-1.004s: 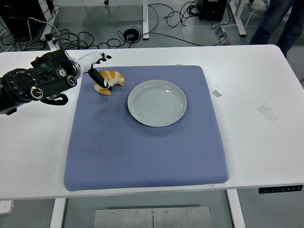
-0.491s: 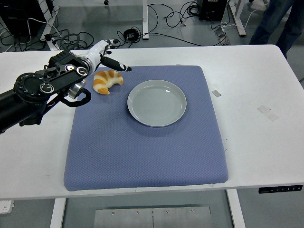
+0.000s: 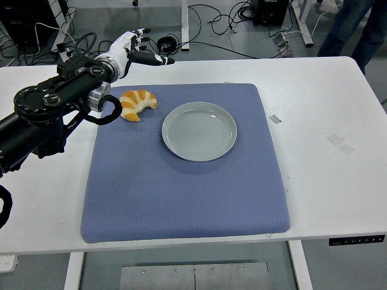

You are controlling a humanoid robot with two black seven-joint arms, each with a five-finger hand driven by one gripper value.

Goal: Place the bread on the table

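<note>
- Presently the bread (image 3: 136, 104), a croissant-shaped piece, lies on the far left corner of the blue mat (image 3: 181, 181), apart from the grey plate (image 3: 199, 130) to its right.
- Left robot hand (image 3: 134, 49) hangs above the far edge of the bench (image 3: 314, 109), beyond and slightly left of the bread; its black fingers are spread and relaxed, and it holds nothing.
- Relation of note: the bread lies nearer the camera than the hand, below the wrist and forearm, and clear of the fingertips; no contact shows.
- Long axis of the bread runs roughly left to right with a slight tilt, its curved back towards the far side, its tips pointing near and right.
- Only the left arm is in reach; the right arm is not in view.
- Judgement: the bread rests on the mat rather than on bare bench, yet with the hand empty the placing looks done.
- A person's legs (image 3: 354, 24) show at the top right, well apart from the work.
</note>
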